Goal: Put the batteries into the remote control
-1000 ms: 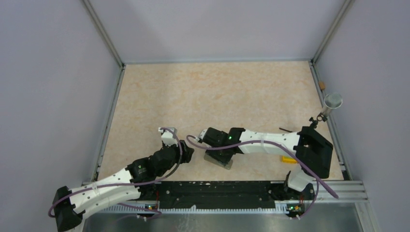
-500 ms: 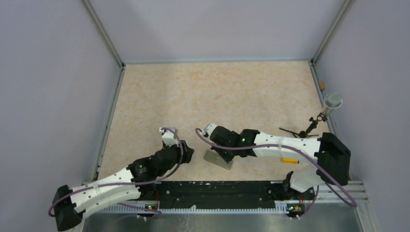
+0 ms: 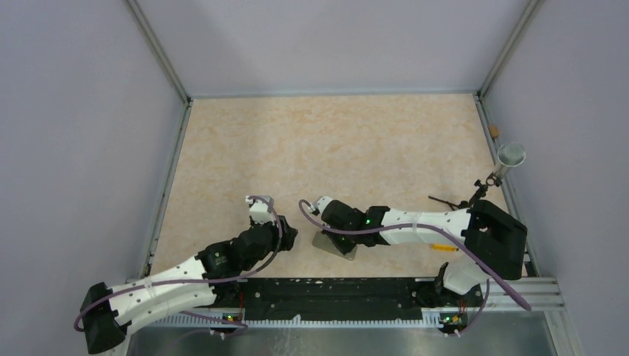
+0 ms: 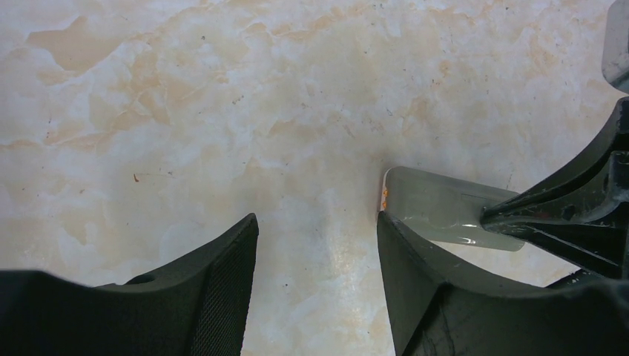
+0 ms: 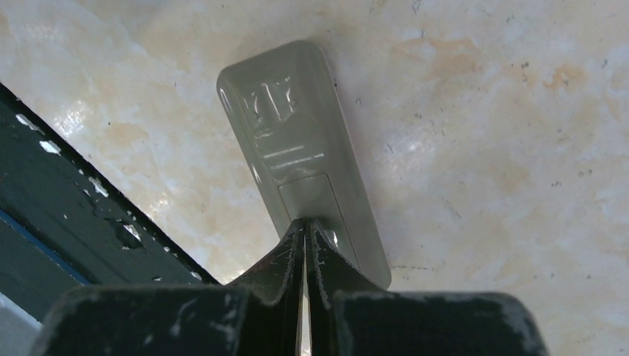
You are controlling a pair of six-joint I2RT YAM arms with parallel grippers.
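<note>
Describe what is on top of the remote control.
The right gripper, shut, touches the grey back of the remote control at the battery cover. The button face is hidden against the table; its inside cannot be seen.

Beige marbled worktop (image 3: 334, 148). Yellow stick (image 3: 443, 246) lying near its right side. Silver cup (image 3: 510, 154) by the right edge. Black rail (image 3: 326, 297) along the near edge.

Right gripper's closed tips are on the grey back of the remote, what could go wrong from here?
1. The right gripper, shut, bears on one narrow spot of the remote, which lies loose on the table; a push may slide the whole remote toward the nearby black rail.
2. The left gripper stands open beside the remote's end, not clamping it, so little braces it.
</note>
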